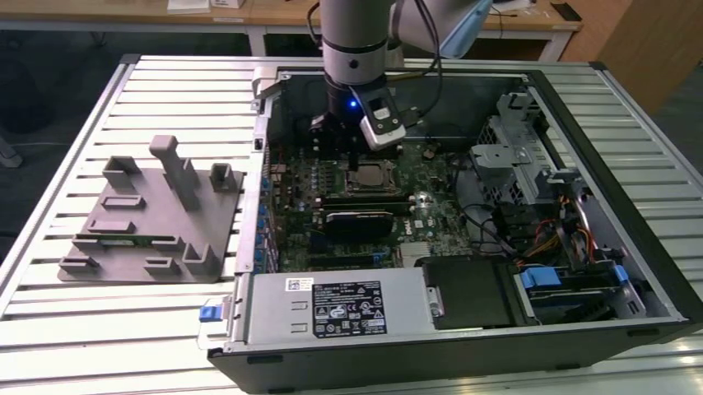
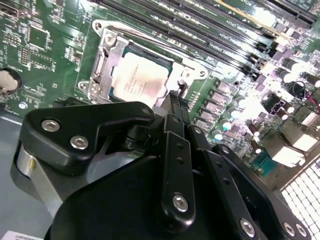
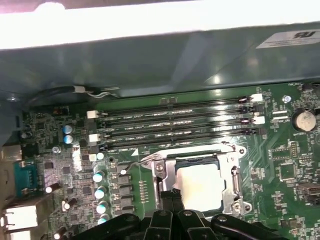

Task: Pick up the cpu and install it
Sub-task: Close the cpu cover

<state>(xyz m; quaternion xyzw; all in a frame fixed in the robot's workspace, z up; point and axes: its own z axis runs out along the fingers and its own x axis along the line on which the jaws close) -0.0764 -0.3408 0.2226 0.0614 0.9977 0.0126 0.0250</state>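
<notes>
**Inspector A:** How far is the installation being judged to have come?

**Inspector B:** The cpu (image 2: 139,80) is being seen already lying flat inside the motherboard socket (image 2: 107,47), in both wrist views. Placement is being judged done; the metal retention frame is being seen closed over the chip's edges, so it is being judged as already lowered.

**Inspector A:** And the pincer?

**Inspector B:** The pincer (image 2: 174,97) is being held just above the socket's edge, beside the chip. Its fingers are being seen drawn together with nothing between them.

**Inspector A:** Materials?

**Inspector B:** The chip's top is being recorded as a flat, square, pale silver plate, matte under glare. The frame is being noted as bright stamped steel; the board as green laminate. The grey plastic fixture (image 1: 148,218) is being seen well apart, on the ribbed metal surface (image 1: 66,329).
</notes>
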